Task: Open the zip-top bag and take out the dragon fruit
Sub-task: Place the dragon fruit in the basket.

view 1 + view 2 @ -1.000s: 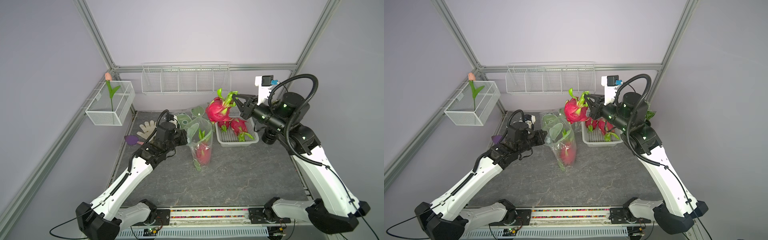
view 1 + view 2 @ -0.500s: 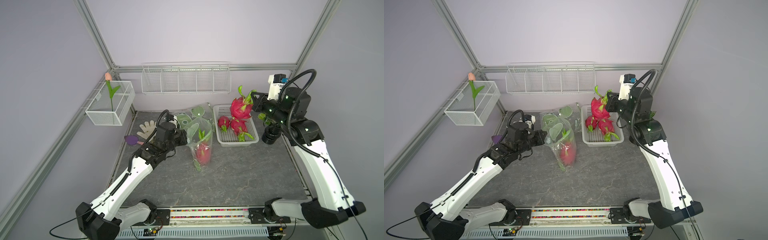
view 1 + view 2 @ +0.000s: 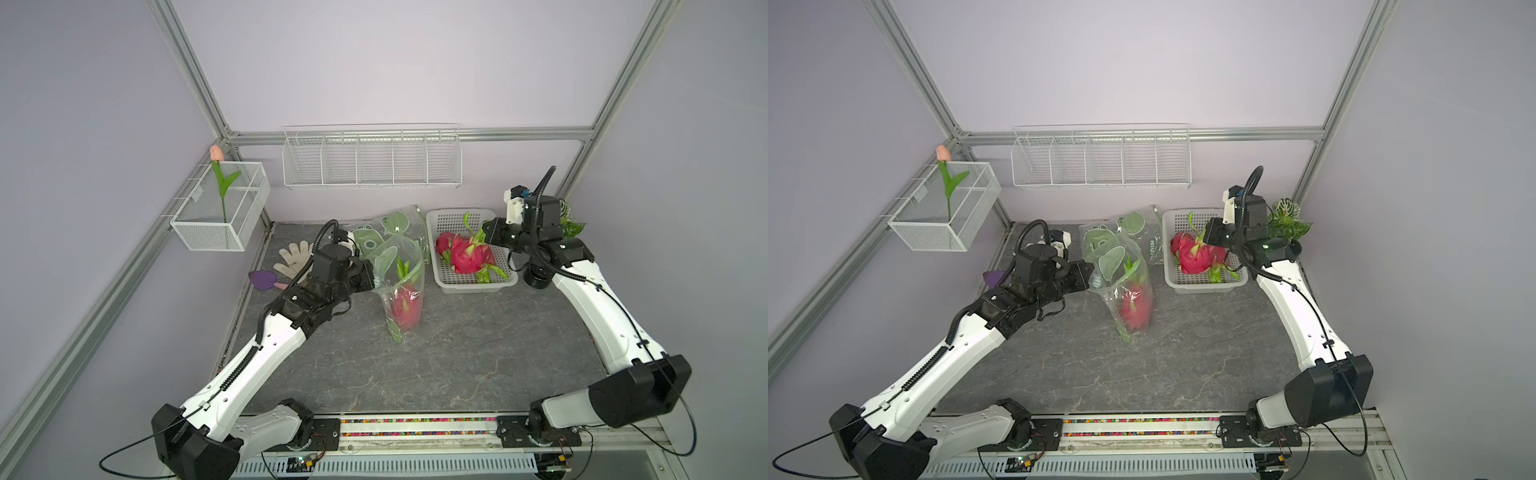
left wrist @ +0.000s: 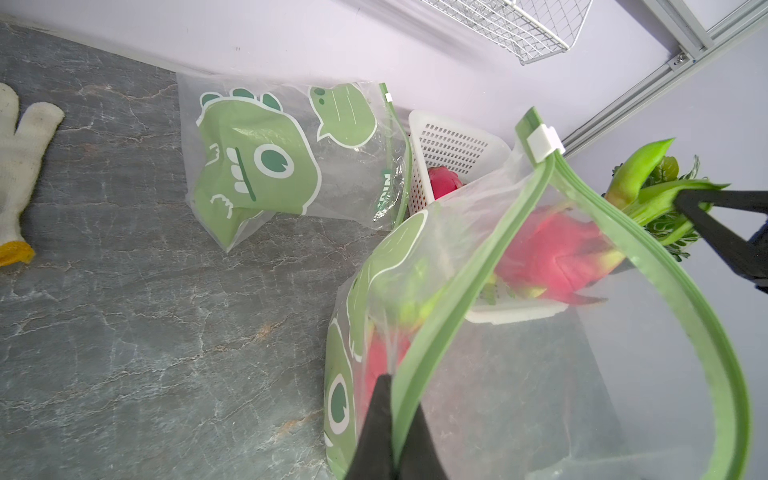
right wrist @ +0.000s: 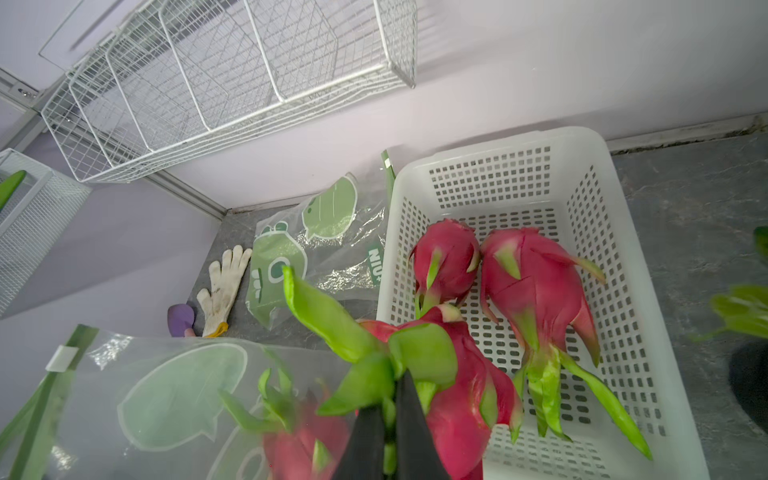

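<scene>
Inside zip-top bag [image 3: 390, 259], dragon fruit [image 3: 406, 306] (blurred, perhaps upright).

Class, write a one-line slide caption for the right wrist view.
Right gripper shut on the green scales of a dragon fruit at the white basket, where two more fruits lie.

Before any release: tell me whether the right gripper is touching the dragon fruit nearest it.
Touching. The right wrist view shows the right gripper shut on that dragon fruit by its green scales, with no gap.
</scene>
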